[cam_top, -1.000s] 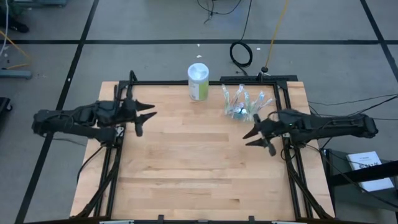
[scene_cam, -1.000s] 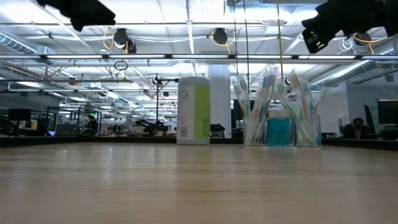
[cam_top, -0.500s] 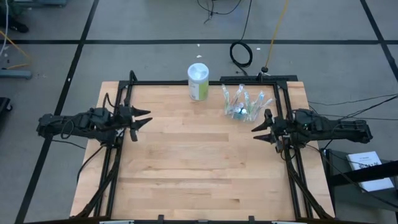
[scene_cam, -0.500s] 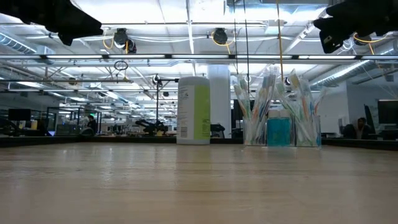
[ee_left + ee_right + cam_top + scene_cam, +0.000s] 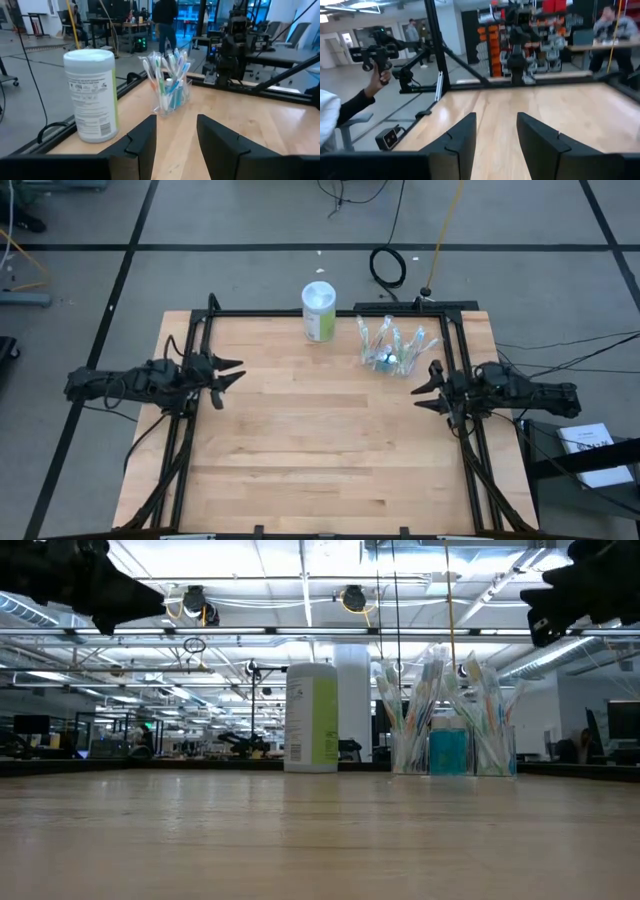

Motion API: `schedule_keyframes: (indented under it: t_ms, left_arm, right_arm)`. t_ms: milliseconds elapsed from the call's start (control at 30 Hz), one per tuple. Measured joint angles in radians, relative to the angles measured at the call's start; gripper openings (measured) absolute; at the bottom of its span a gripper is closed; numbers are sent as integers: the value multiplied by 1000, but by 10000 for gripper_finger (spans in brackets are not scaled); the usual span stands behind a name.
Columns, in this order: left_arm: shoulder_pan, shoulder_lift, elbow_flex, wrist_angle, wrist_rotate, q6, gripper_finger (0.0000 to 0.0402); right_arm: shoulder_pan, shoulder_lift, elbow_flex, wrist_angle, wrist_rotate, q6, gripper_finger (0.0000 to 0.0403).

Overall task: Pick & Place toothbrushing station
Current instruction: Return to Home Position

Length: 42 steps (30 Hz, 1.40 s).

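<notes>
The toothbrushing station (image 5: 388, 347) is a small clear cup holding several slim toothbrushes and teal tubes. It stands upright on the table near the far right, also in the low view (image 5: 448, 735) and the left wrist view (image 5: 171, 85). My left gripper (image 5: 232, 371) hovers open at the table's left edge, pointing level toward the right. My right gripper (image 5: 428, 386) hovers open at the right edge, just nearer than the station, pointing left. Nothing is between either pair of fingers.
A tall white-and-green canister (image 5: 319, 311) stands on the table's far edge, left of the station. A black frame (image 5: 330, 313) runs along the table's far and side edges. People stand in the room beyond, as the wrist views show.
My left gripper has sunk. My right gripper has gone toward the table's right edge. Each stays open. The station and the canister have kept still.
</notes>
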Motion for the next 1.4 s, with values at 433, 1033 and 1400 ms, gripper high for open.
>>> schedule_keyframes:
  t_ms: [433,1033,1400]
  left_arm:
    - [0,-1,-209,276,-6,4,145]
    - [0,5,-289,350,-5,15,145]
    - [0,5,-288,352,-6,46,145]
  right_arm:
    - [0,0,-194,260,-81,20,132]
    - [0,4,-201,247,-78,5,132]
    - [0,25,-202,223,-75,-3,132]
